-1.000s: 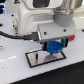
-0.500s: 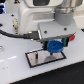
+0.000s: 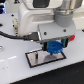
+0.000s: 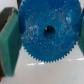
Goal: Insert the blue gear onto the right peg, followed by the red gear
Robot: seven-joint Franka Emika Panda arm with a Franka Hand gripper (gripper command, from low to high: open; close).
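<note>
The blue gear (image 3: pixel 54 47) is held in my gripper (image 3: pixel 55 47) just above the black-bordered white plate (image 3: pixel 36 60), over its end at the exterior view's right. In the wrist view the blue gear (image 4: pixel 48 34) fills the picture, its centre hole showing, with a green finger pad (image 4: pixel 8 40) pressed on its side. The gripper is shut on the gear. A bit of red, perhaps the red gear (image 3: pixel 73 37), peeks out behind the arm at the exterior view's right. One peg stands on the plate's left part in the exterior view; the other is hidden or too small to make out.
A thick black cable (image 3: pixel 15 36) runs from the exterior view's left to the arm's wrist. The white robot body (image 3: pixel 50 15) fills the upper part of the view. The plate lies on a white table (image 3: pixel 20 72).
The gripper with the blue gear has hardly moved; perhaps slightly lower over the plate.
</note>
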